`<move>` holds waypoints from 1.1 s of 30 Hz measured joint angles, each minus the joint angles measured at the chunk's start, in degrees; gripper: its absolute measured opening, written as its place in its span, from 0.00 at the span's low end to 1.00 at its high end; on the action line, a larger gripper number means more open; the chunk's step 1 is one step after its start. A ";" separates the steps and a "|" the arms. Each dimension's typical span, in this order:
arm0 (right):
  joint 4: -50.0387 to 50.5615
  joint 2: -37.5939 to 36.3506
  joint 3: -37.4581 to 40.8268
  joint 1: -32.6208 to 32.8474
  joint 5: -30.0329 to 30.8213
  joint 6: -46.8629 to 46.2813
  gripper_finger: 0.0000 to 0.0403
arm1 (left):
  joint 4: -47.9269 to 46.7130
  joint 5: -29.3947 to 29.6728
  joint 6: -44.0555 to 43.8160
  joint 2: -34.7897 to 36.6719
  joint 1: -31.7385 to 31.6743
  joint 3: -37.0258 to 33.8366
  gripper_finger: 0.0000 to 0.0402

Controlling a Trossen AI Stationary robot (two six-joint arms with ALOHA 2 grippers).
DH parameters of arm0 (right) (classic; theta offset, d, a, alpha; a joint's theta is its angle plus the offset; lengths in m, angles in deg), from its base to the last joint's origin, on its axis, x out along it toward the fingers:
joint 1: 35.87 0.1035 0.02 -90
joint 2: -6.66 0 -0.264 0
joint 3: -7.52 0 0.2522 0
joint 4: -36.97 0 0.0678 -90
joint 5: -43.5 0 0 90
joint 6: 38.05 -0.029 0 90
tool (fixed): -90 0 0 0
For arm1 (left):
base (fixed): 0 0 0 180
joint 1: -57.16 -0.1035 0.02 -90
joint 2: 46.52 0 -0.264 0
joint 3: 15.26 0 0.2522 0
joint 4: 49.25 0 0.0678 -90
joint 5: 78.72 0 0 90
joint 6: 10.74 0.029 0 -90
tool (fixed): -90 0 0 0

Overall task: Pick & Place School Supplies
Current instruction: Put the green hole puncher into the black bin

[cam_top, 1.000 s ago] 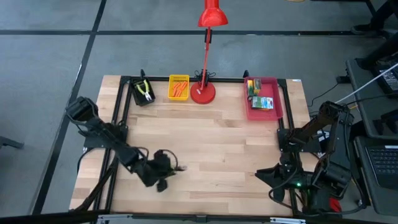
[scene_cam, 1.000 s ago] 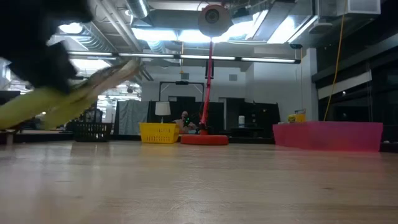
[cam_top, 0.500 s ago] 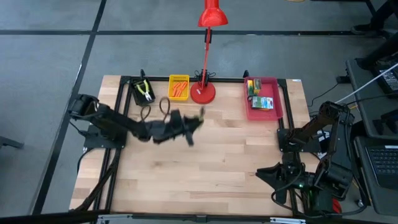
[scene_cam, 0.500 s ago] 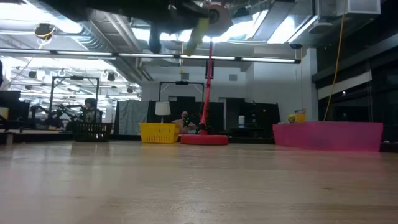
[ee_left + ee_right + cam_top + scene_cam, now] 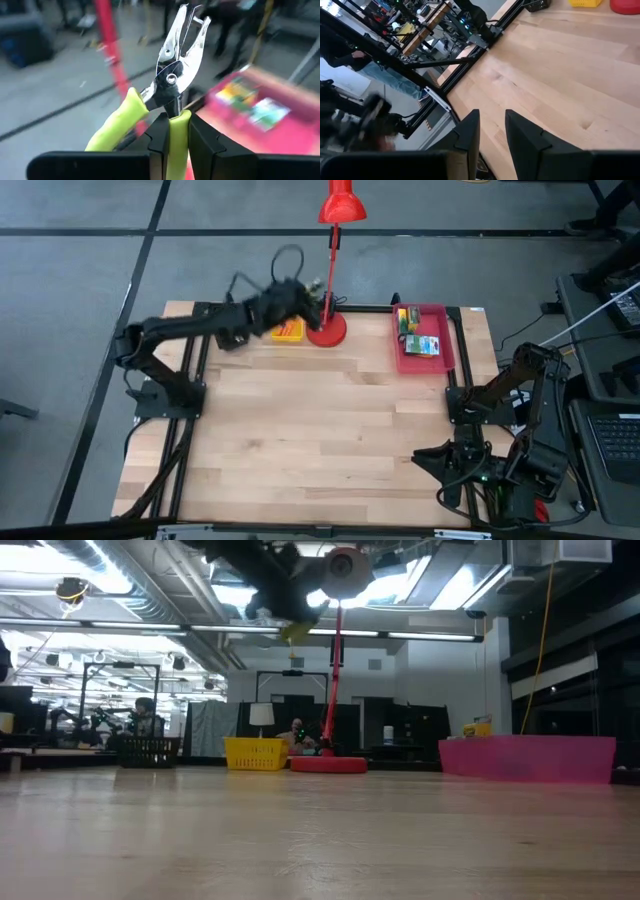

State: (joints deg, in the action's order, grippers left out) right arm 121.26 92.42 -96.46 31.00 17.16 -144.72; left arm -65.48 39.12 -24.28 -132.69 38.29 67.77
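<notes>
My left gripper (image 5: pixel 300 288) is high above the table's far edge, next to the red lamp's post (image 5: pixel 328 265), and is shut on small pliers (image 5: pixel 172 75) with lime-green handles. In the low view the gripper (image 5: pixel 272 592) shows near the top, a green handle (image 5: pixel 296 632) hanging under it. Crayon boxes (image 5: pixel 420 335) lie in the pink tray (image 5: pixel 449 340). Orange pieces (image 5: pixel 292 332) lie in the yellow tray. The left arm covers the black tray. My right gripper (image 5: pixel 432 463) waits open at the near right. My left gripper pinches one lime-green handle (image 5: pixel 178 131) of the pliers between its two fingers, the fingers lying along that handle. The other handle (image 5: pixel 117 122) splays out free to one side. The steel jaws (image 5: pixel 182 37) point away from the gripper, and the pliers are lifted clear of the table.
The red desk lamp stands on its base (image 5: pixel 326 330) at the far edge, its post close beside the left gripper. The yellow tray (image 5: pixel 290 330) and the pink tray sit along the far edge. Bare wooden tabletop (image 5: pixel 330 430) spreads between the arms.
My left gripper, shut on the pliers, has swung from low over the table's near left up and toward the far edge, ending beside the lamp post. The pliers have travelled with it, clear of the table.
</notes>
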 joint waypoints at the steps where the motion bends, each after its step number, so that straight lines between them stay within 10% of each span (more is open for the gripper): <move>1: 0.18 0.00 0.00 0.00 0.00 0.00 0.23 | -4.61 -1.37 -0.05 -0.09 -2.36 2.04 0.10; 14: 0.83 -0.02 0.00 0.00 0.10 -1.31 0.23 | -50.93 -7.32 -11.05 -0.14 -22.09 12.60 0.10; 33: 0.84 -0.02 0.00 0.00 0.99 -1.31 0.23 | -53.40 -1.35 -50.60 0.08 -23.95 -9.11 0.11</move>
State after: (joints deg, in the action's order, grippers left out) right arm 122.10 92.40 -96.46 31.00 18.15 -146.03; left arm -118.88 37.77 -74.88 -132.61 14.34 58.66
